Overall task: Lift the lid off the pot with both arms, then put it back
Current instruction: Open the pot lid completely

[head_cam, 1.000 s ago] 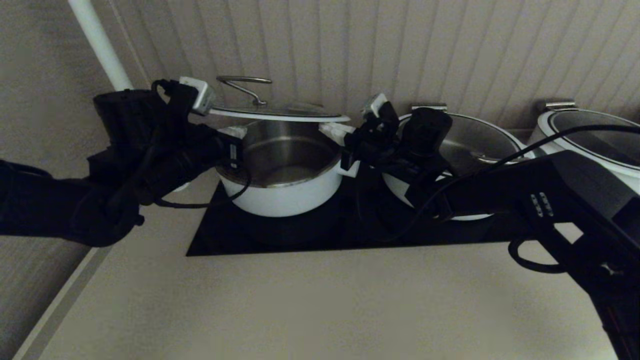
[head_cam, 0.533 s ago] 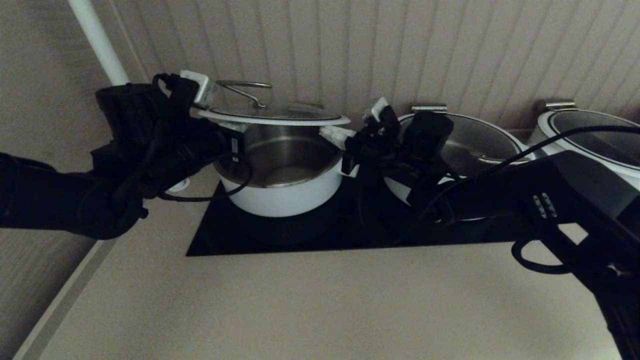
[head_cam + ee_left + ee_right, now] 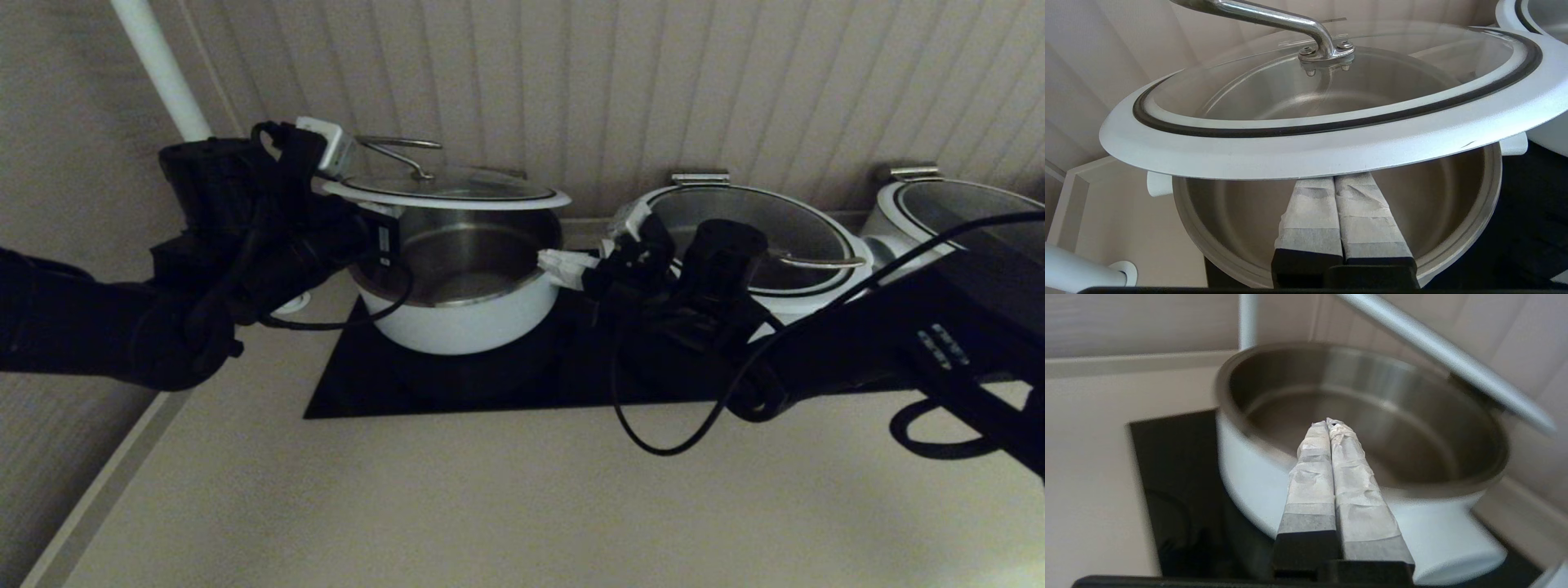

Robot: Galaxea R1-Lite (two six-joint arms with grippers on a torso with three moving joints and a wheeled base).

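Note:
The white pot [image 3: 465, 322] with a steel inside stands on the black cooktop [image 3: 367, 392]. Its glass lid [image 3: 445, 196], with a white rim and a metal loop handle, hangs tilted above the pot. My left gripper [image 3: 363, 206] is shut, and its taped fingers lie under the lid's left rim, which rests on them [image 3: 1334, 177]. My right gripper [image 3: 559, 263] is shut and empty. It sits low beside the pot's right rim, clear of the lid. The right wrist view shows the fingertips [image 3: 1328, 423] before the open pot [image 3: 1249, 469], with the lid [image 3: 1437, 339] slanting above. I cannot tell whether the lid's far edge touches the pot.
A second white pot with a lid [image 3: 784, 220] stands just right of my right gripper. A third pot [image 3: 955, 204] is at the far right. A ribbed wall runs close behind. A white pole [image 3: 155, 65] rises at the back left. Beige counter [image 3: 490, 506] lies in front.
My right gripper has dropped from beside the lid's right edge to the pot's right side, and its arm has moved lower and to the right. The left gripper and lid shifted only slightly.

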